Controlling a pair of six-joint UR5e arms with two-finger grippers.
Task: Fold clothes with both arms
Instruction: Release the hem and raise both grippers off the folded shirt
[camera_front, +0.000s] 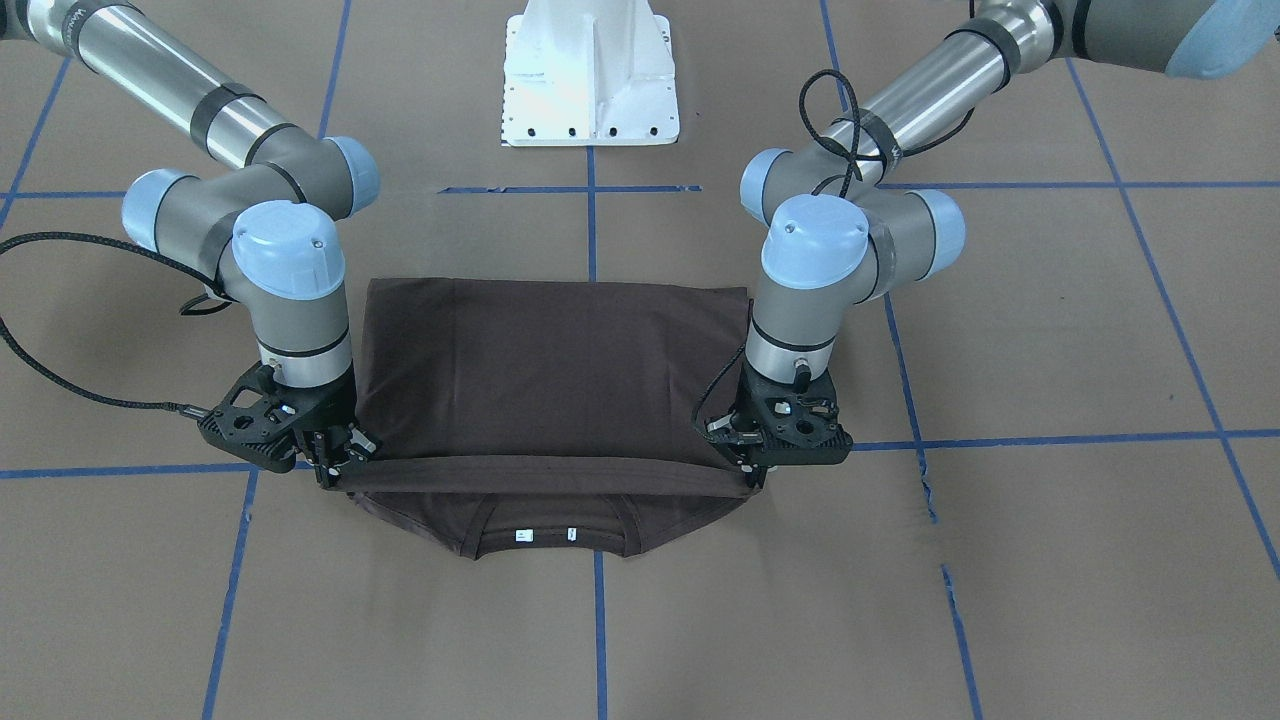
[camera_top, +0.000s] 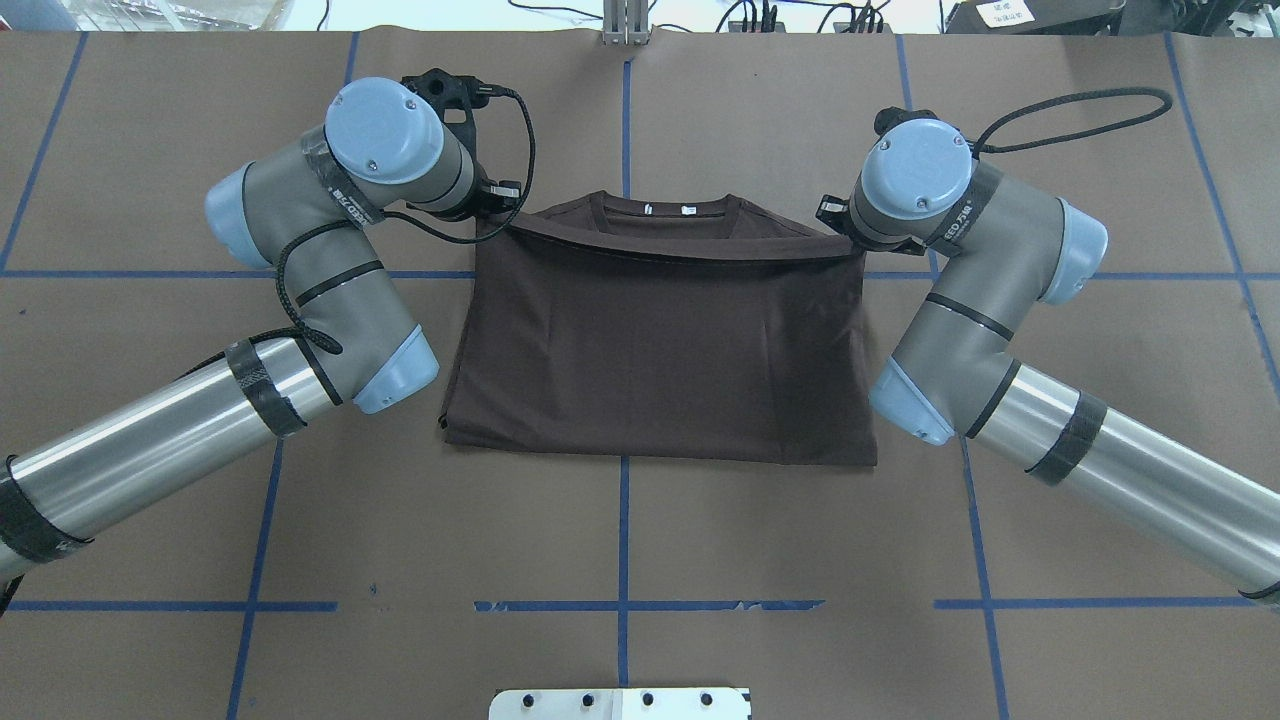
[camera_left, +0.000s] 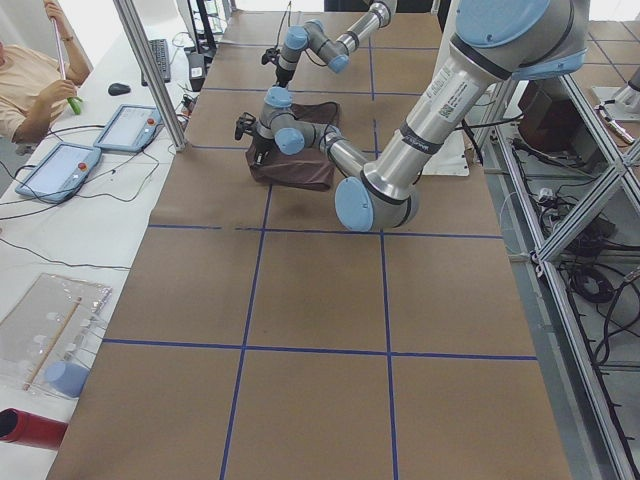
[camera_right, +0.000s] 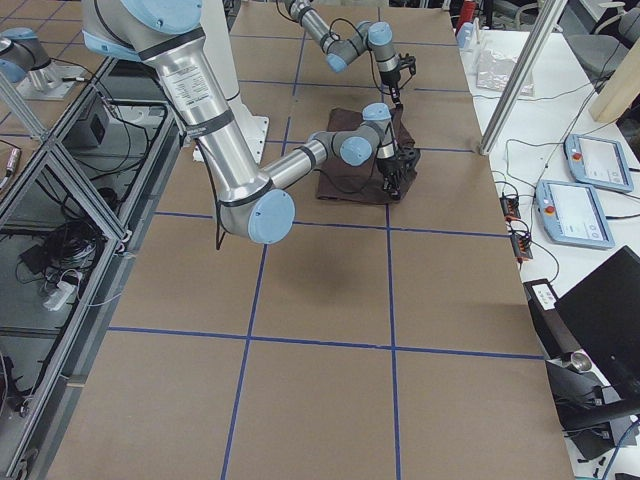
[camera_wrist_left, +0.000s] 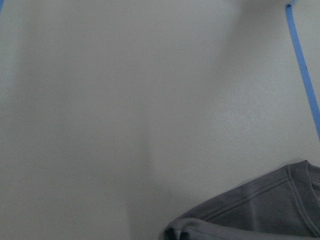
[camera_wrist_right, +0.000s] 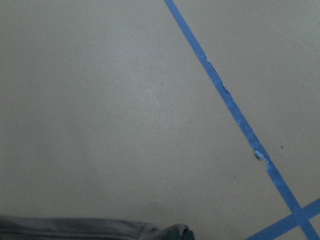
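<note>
Front-facing view: the dark brown T-shirt (camera_front: 550, 350) lay on the tabletop (camera_front: 1050, 330), its lower half doubled over toward the collar (camera_front: 545, 535). The carried edge ran taut between the right tool (camera_front: 338, 468) and the left tool (camera_front: 748, 472). Each tool was pinched closed on one corner of that edge. The collar and its white labels showed just beyond the edge.

Overhead view: the wrists hid the fingers. The fold line nearest the robot looked wider at its left corner than the carried edge, so the layers were slightly skewed.

Side views: the shirt sat between the two arms, too small to read the grips.

Wrist views: the left showed seamed fabric at lower right. The right showed a sliver of fabric and a blue tape line (camera_wrist_right: 225, 95). Only the dark fingertips were visible at the bottom edge of both.

Judgement: the carried edge was about to be set down. To do it well, keep both tools level under equal tension, square the edge to the shoulders, lower them together, and release only once the cloth rests flat.
</note>
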